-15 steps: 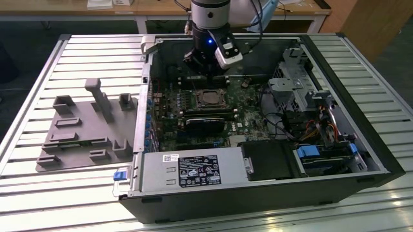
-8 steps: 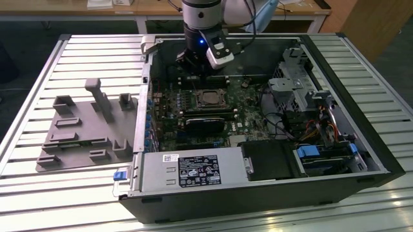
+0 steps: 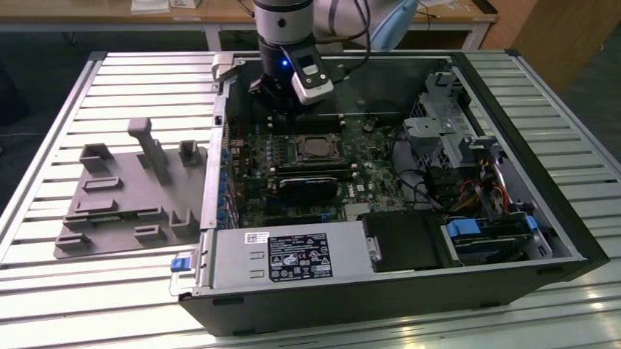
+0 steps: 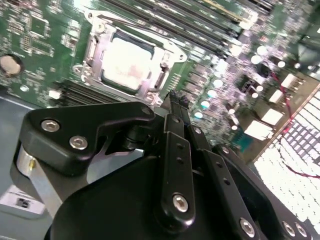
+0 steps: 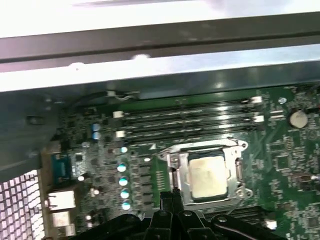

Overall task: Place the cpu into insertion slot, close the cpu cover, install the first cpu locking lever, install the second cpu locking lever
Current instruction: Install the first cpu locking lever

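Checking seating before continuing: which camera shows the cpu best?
The second wrist view: the cpu sits closest, unobstructed. The first wrist view shows it farther off; the exterior view, as a small distant square.

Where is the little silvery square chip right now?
The cpu lies in the insertion slot on the green circuit board, beside the long memory slots; in the first wrist view the hand hovers close to the slot's corner.

the black label (image 3: 299, 259) on the power supply (image 3: 350, 254) carries print too small to read
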`<state>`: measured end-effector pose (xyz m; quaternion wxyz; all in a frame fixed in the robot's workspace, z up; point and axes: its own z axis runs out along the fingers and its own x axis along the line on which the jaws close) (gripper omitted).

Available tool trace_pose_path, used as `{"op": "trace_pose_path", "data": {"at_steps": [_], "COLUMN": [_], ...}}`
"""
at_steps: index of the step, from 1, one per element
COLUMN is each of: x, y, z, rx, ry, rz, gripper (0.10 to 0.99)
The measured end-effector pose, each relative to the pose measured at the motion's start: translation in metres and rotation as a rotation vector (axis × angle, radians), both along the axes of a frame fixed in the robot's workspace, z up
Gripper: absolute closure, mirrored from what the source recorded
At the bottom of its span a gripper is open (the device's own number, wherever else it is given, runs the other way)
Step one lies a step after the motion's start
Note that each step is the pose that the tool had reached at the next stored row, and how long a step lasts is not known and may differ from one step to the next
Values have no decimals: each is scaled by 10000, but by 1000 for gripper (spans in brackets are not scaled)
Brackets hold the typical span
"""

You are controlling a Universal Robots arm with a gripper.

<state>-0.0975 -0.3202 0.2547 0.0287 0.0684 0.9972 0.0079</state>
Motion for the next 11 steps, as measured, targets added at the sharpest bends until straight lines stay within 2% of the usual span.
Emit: {"op": "trace_pose_path", "data": {"at_steps": [5, 6, 7, 11], "x": [-106, -114, -118, -132], "y": [0, 0, 0, 0], "z": [-1, 0, 0, -1], "rx": [5, 39, 104, 570], "ry": [0, 1, 1, 1], "rz": [0, 1, 3, 9], "gripper": [980, 980, 980, 980]}}
